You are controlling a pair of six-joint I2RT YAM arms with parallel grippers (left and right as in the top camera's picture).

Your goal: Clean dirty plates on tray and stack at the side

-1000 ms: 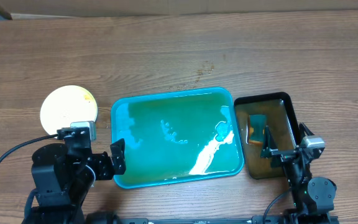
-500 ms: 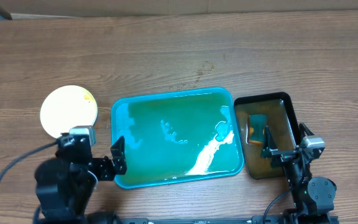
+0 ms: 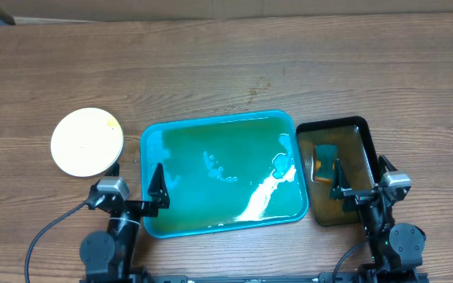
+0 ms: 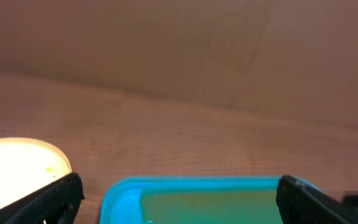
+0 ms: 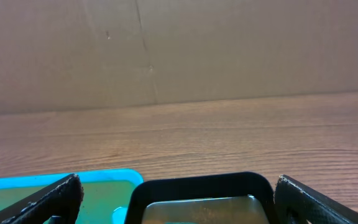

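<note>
The left gripper stood spread wide, with nothing between its black fingers, raised well above the table at the near left corner of the large teal-green rectangular plastic tray. The right gripper was spread just as wide and empty, off that tray's near right corner. One of its fingers was over the near end of a smaller black rectangular tray, which lay just beside the teal tray's right rim.

In the black tray's brownish liquid sat a yellow-and-green sponge. The teal tray held greenish water and a white streak of suds toward its near right part.

Left of the teal tray, apart from its rim, a round white plate with a yellowish patch at one edge lay on the brown wooden worktop. Whether others lay beneath it could not be told.
</note>
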